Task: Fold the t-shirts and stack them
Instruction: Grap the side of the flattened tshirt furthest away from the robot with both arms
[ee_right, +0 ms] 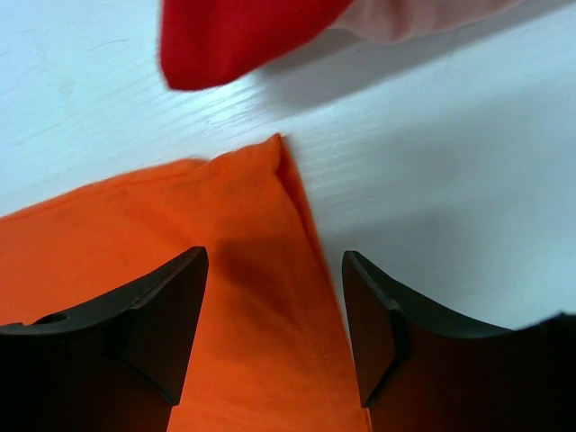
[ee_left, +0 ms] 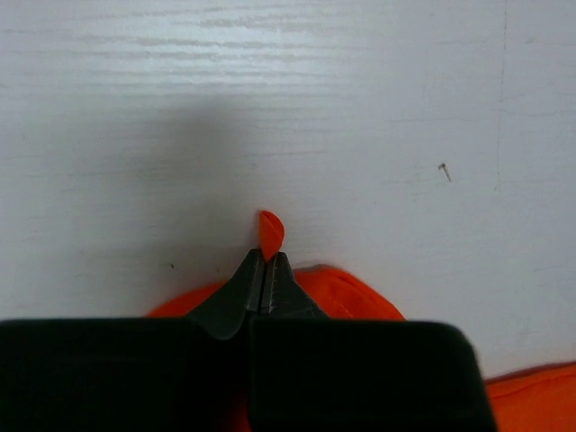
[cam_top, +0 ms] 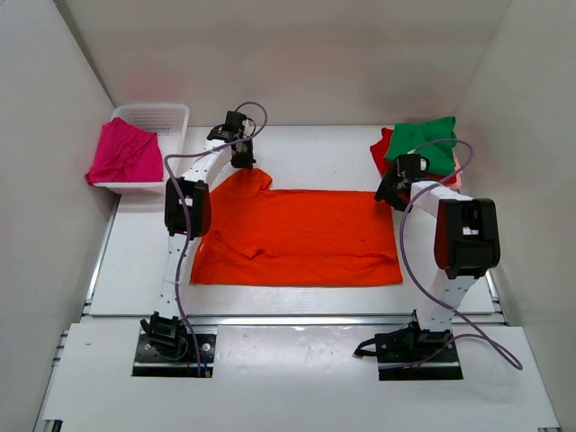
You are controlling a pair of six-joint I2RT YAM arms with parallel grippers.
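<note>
The orange t-shirt (cam_top: 297, 236) is lying flat mid-desk. Clamped on a sliver of its far-left sleeve, the left gripper (ee_left: 267, 261) may be losing it on lifting. The right gripper (ee_right: 274, 261), gaping over the far-right corner, is risking snagging the red t-shirt (ee_right: 243, 36).

The white table (cam_top: 315, 153) carries an orange shirt (cam_top: 306, 238) spread flat across its middle. A white basket (cam_top: 157, 115) stands at the far left corner. At the far right corner lies a pile, a green shirt (cam_top: 423, 139) over a red shirt (cam_top: 382, 148).
</note>
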